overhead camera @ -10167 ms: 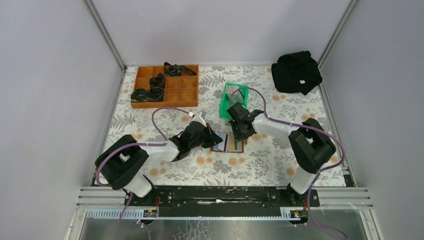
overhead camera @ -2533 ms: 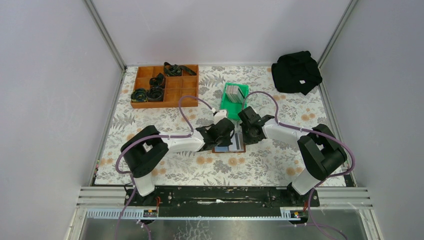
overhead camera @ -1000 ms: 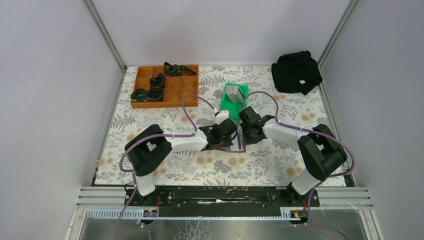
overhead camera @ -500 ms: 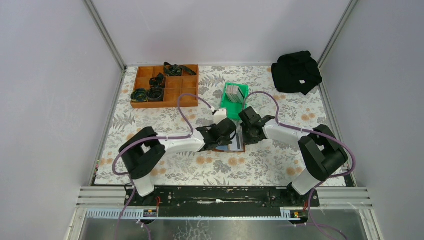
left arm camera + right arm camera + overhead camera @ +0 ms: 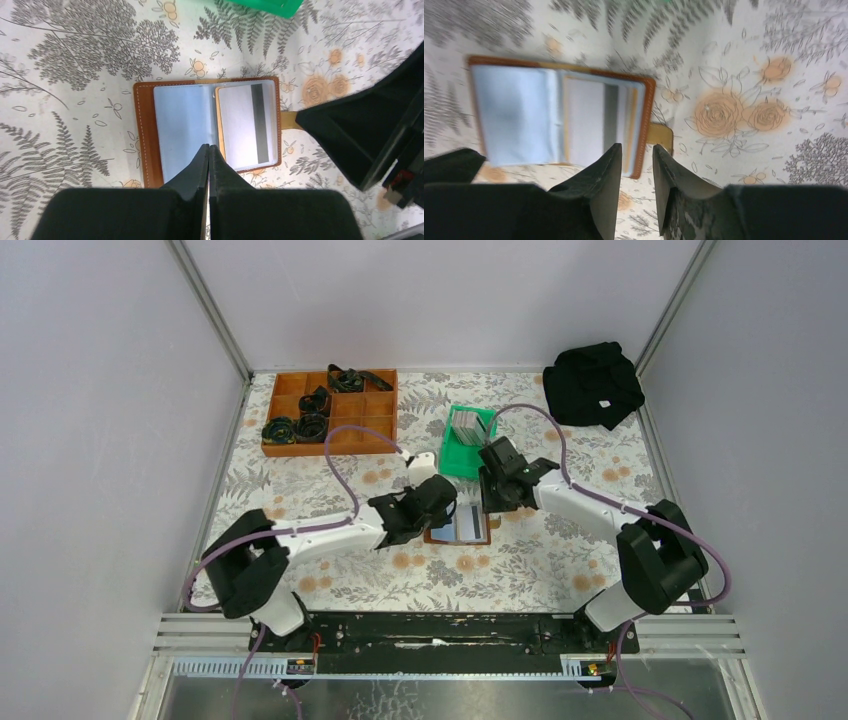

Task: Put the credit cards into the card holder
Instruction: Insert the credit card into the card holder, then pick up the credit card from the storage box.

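The card holder (image 5: 466, 530) lies open on the floral cloth, brown leather with a snap tab (image 5: 659, 135). Its left pocket holds a blue card (image 5: 180, 127). A pale card with a dark stripe (image 5: 247, 125) sits in its right pocket. My left gripper (image 5: 208, 147) hovers shut and empty over the holder's near middle. My right gripper (image 5: 636, 147) is open with nothing between its fingers, above the holder's right edge near the tab. A stack of grey credit cards (image 5: 466, 426) stands in the green bin (image 5: 452, 456) behind the holder.
A wooden compartment tray (image 5: 372, 430) with black coiled items stands at the back left. A black cloth bundle (image 5: 592, 385) lies at the back right. Grey walls close in both sides.
The right gripper has opened and lifted back off the holder, leaving the striped card in the right pocket. The left gripper has stayed over the holder, still shut.
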Controlling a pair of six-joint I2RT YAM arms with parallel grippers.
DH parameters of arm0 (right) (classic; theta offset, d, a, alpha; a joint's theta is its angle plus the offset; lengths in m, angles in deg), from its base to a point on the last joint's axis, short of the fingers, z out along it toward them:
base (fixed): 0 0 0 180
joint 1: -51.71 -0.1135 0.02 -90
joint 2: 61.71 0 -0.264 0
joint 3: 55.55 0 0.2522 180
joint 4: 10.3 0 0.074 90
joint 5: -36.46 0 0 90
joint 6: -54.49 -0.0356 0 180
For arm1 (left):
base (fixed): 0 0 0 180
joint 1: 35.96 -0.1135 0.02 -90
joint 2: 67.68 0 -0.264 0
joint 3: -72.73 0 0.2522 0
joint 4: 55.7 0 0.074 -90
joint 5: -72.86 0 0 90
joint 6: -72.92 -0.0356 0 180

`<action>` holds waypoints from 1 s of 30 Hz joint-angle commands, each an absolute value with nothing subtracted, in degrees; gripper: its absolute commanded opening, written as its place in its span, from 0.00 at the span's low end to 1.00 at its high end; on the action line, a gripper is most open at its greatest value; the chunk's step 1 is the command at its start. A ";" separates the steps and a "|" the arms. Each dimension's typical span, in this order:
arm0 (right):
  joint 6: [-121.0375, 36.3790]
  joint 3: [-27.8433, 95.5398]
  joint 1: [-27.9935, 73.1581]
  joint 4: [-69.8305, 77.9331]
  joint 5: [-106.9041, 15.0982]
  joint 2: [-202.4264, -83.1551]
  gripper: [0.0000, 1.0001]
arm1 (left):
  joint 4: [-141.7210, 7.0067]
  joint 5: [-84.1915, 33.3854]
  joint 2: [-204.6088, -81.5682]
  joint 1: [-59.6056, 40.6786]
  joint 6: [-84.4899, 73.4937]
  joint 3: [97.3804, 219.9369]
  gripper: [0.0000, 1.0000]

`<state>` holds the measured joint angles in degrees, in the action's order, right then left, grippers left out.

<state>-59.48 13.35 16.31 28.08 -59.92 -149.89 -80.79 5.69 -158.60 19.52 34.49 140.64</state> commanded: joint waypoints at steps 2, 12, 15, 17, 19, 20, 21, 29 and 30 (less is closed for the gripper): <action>-61.08 22.22 16.42 30.84 -59.78 -147.14 0.38 | -84.95 10.56 -150.86 19.81 33.95 139.85 0.06; -59.04 39.05 16.76 31.64 -67.24 -153.96 0.54 | -87.56 11.55 -136.08 19.77 30.01 137.74 0.69; -58.57 47.06 18.20 33.02 -68.27 -159.29 0.60 | -89.22 11.16 -135.46 19.72 28.71 138.82 0.76; -58.67 51.84 19.94 34.18 -67.50 -164.18 0.59 | -89.70 11.31 -135.67 19.68 27.42 139.90 0.78; -60.27 58.16 23.82 35.10 -64.20 -170.36 0.59 | -91.40 12.44 -136.51 18.96 25.96 142.14 0.79; -60.49 59.44 24.67 35.05 -63.61 -171.63 0.59 | -91.96 12.47 -136.70 18.75 25.43 142.66 0.80; -60.60 60.20 25.38 34.71 -63.31 -172.76 0.58 | -92.04 12.40 -136.88 18.61 24.58 143.07 0.80; -60.62 66.32 30.08 33.80 -56.00 -180.53 0.57 | -90.03 10.50 -138.68 15.01 22.16 143.67 0.82; -60.48 66.97 30.24 33.98 -55.32 -181.22 0.57 | -89.85 10.05 -139.04 14.53 21.93 143.62 0.82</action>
